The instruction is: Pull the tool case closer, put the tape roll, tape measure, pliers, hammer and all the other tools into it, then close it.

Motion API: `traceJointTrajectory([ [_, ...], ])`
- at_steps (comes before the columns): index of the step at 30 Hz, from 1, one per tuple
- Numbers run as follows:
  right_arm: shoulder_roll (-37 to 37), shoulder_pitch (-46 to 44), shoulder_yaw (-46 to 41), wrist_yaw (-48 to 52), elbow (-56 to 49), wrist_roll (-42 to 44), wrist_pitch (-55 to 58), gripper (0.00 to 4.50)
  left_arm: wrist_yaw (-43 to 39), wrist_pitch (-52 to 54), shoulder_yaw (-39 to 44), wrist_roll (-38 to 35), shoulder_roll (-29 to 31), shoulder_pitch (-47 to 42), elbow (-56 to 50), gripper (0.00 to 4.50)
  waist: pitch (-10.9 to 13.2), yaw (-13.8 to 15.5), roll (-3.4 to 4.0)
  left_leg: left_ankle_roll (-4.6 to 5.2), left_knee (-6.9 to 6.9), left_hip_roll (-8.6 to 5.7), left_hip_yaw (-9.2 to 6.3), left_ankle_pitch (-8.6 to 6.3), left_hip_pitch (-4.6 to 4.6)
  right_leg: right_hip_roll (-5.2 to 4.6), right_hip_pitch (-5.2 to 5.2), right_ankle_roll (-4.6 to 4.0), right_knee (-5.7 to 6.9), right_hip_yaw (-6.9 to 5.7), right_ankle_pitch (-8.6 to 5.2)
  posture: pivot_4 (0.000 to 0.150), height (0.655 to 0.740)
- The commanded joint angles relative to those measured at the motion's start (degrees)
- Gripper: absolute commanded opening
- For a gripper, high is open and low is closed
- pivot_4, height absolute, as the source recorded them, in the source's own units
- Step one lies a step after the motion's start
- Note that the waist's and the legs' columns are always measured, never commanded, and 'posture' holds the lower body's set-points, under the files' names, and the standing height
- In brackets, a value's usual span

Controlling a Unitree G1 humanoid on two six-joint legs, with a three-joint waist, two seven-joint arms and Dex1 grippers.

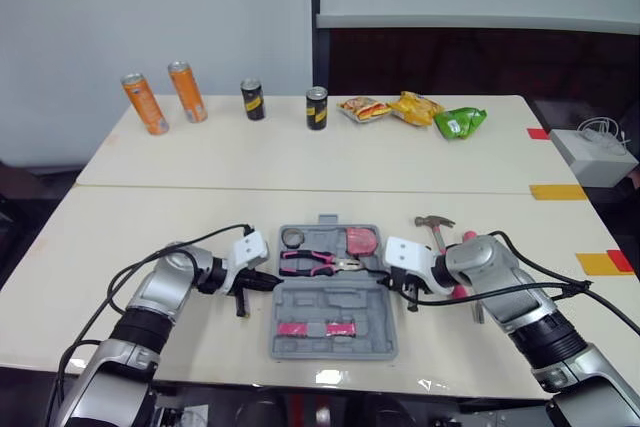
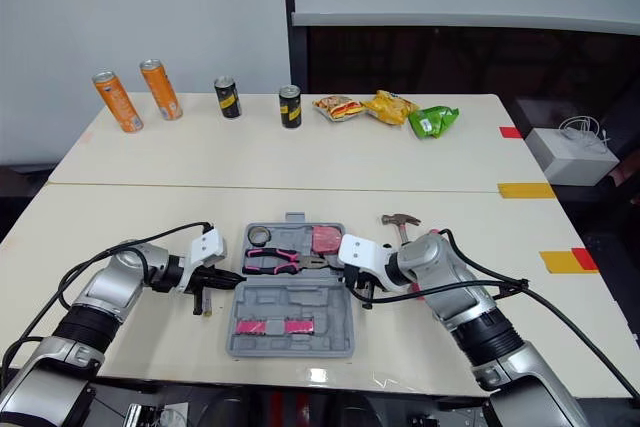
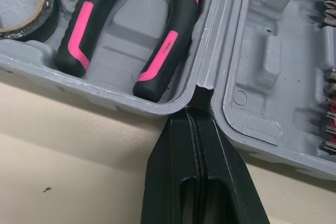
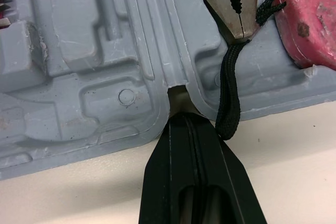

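The tool case lay open near the table's front edge, holding the tape roll, pliers and tape measure. The hammer lay outside, just beside its right side, and closing was not yet done. The left gripper and right gripper were clenched and empty, each tip at the case's hinge notch on its own side.

Soft, even overhead light covers the open grey plastic tool case, shadows beside it faint, one small white glare patch on the cream tabletop before it.
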Motion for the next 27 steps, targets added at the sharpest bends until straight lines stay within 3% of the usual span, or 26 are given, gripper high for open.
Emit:
traceJointTrajectory([
  [1, 0.9, 1.2, 2.4, 2.1, -2.5, 2.1, 0.2, 0.02, -1.3, -0.5, -2.1, -1.0, -1.5, 0.5, -2.8, 0.00, 0.0, 0.0, 0.00, 0.00, -0.01, 0.00, 0.00, 0.00, 0.00, 0.00, 0.00, 0.00, -0.01, 0.00, 0.00, 0.150, 0.7400],
  [12, 0.0, 3.0, -1.2, 0.8, -3.6, 3.7, 1.8, 0.02, 0.7, 0.7, 0.6, -2.4, -0.5, 3.0, -6.4, 0.00, 0.0, 0.0, 0.00, 0.00, -0.12, -0.02, 0.01, 0.00, -0.03, 0.00, 0.00, 0.11, -0.19, 0.00, 0.07, 0.150, 0.7400],
  [19, -5.4, 9.8, -11.7, -0.4, -9.7, 10.0, 1.8, 0.02, 4.4, 2.0, 9.5, -8.0, 3.1, 8.8, -14.4, 0.00, 0.3, 0.0, 0.00, 0.00, -0.14, -0.01, -0.01, 0.00, -0.19, 0.00, -0.14, 0.28, -0.24, -0.03, 0.17, 0.150, 0.7400],
  [27, 0.3, 21.9, -30.3, -4.1, -14.0, 25.5, -7.2, 0.02, 10.3, 6.7, 25.3, -25.4, 0.4, 19.2, -27.6, 0.00, 0.4, -0.2, 0.09, 0.01, -0.13, -0.01, 0.05, 0.00, -0.18, 0.01, -0.17, 0.15, -0.25, 0.02, 0.10, 0.150, 0.7400],
])
